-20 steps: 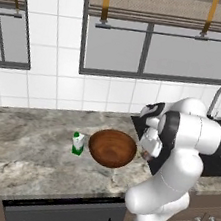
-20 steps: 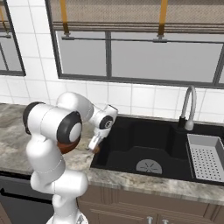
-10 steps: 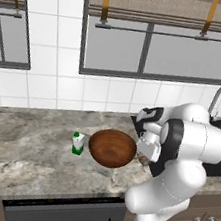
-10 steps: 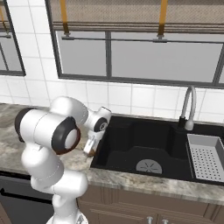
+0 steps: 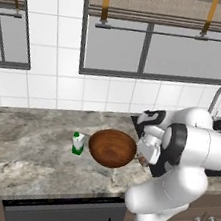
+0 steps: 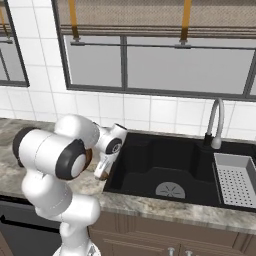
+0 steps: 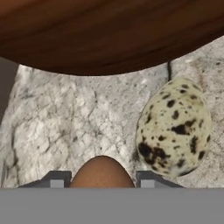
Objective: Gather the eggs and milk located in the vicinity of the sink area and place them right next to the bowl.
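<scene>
A small brown egg (image 7: 101,174) sits between the fingertips of my gripper (image 7: 101,181), which is shut on it. The gripper (image 5: 143,157) hangs low over the counter, just right of the wide brown wooden bowl (image 5: 112,148), whose underside (image 7: 109,30) is close ahead in the hand view. A speckled cream egg (image 7: 175,127) lies on the counter beside the bowl, a little apart from the held egg. The milk carton (image 5: 78,143) stands upright at the bowl's left side. The gripper (image 6: 102,172) is left of the black sink (image 6: 170,170).
The sink holds a grey perforated tray (image 6: 237,181) at its right, with a silver faucet (image 6: 215,125) behind. Marble counter (image 5: 19,154) stretches left of the carton. Tiled wall and windows stand behind. The counter's front edge runs just below the bowl.
The gripper has come down with the brown egg, from right of the bowl, by the sink's left edge, to low beside the bowl near the counter.
</scene>
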